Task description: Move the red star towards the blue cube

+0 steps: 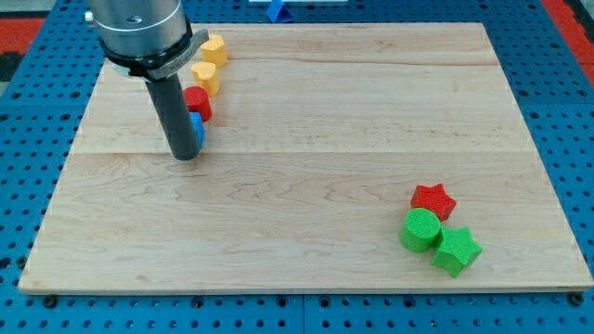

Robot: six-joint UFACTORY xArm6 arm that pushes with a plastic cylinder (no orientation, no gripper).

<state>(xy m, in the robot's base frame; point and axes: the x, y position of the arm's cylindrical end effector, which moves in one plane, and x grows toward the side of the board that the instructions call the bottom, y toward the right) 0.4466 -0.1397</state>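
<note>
The red star point(433, 199) lies at the view's lower right of the wooden board, touching a green cylinder point(419, 230) just below it. The blue cube point(197, 130) sits at the upper left, mostly hidden behind my rod. My tip point(184, 155) rests on the board right by the blue cube's front side, far from the red star.
A green star point(456, 250) lies beside the green cylinder. A red block point(198, 102) sits just above the blue cube. Two yellow blocks point(207, 76) point(214, 48) stand above that. The board's edge point(306, 295) runs along the view's bottom. A blue piece point(277, 11) lies off the board at the top.
</note>
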